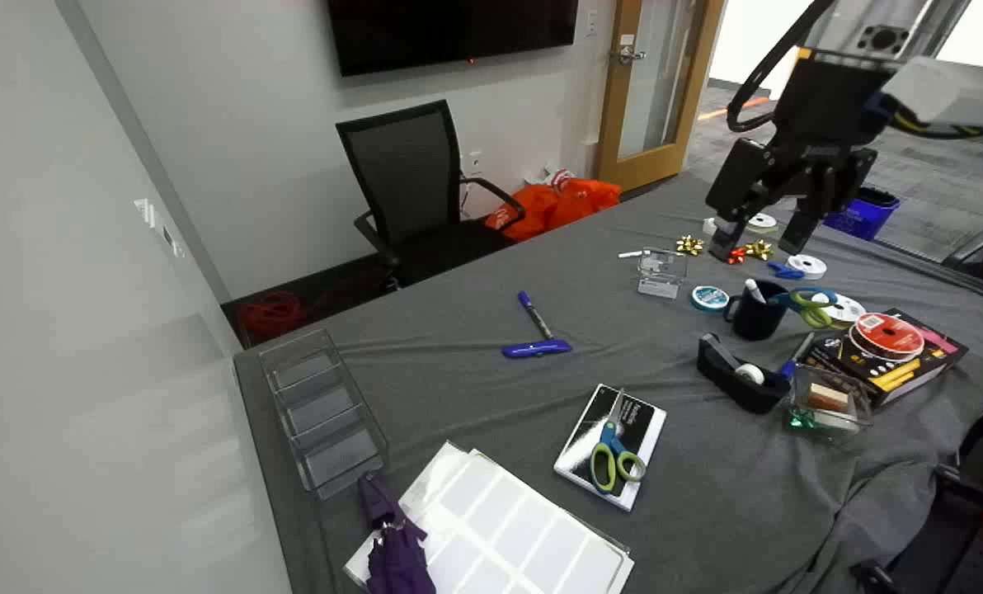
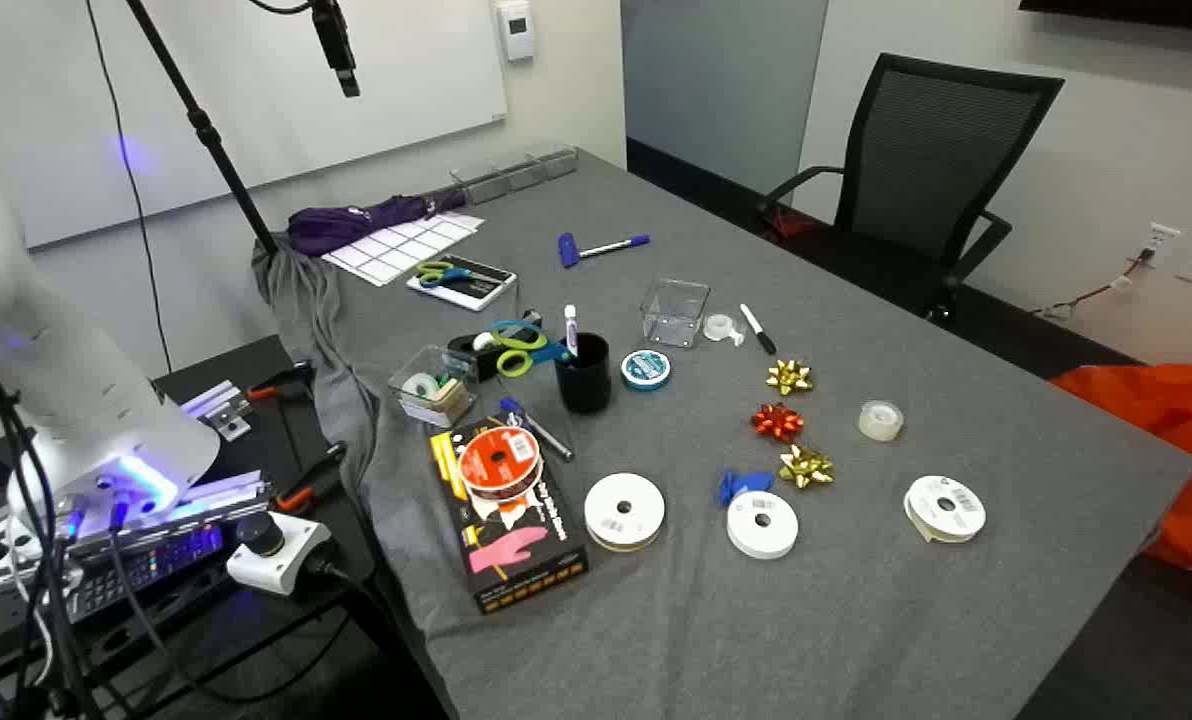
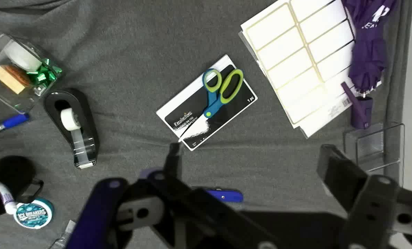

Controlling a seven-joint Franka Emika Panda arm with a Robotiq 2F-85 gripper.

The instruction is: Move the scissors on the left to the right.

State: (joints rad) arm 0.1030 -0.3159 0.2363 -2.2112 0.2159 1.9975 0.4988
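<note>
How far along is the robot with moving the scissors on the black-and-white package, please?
Nothing looks done: the scissors lie on the package. Nothing is in hand: the pincer is open and well apart from them in an exterior view. Since they rest there ungripped, grasping, carrying right and setting down likely all remain.

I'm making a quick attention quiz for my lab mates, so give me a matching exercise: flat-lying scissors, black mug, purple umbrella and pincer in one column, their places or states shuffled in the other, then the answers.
1. flat-lying scissors
2. black mug
3. purple umbrella
4. pincer

A. holding another pair of scissors
B. standing open in mid-air
C. on the black-and-white package
D. partly over the label sheets

Pairs: 1-C, 2-A, 3-D, 4-B
</note>
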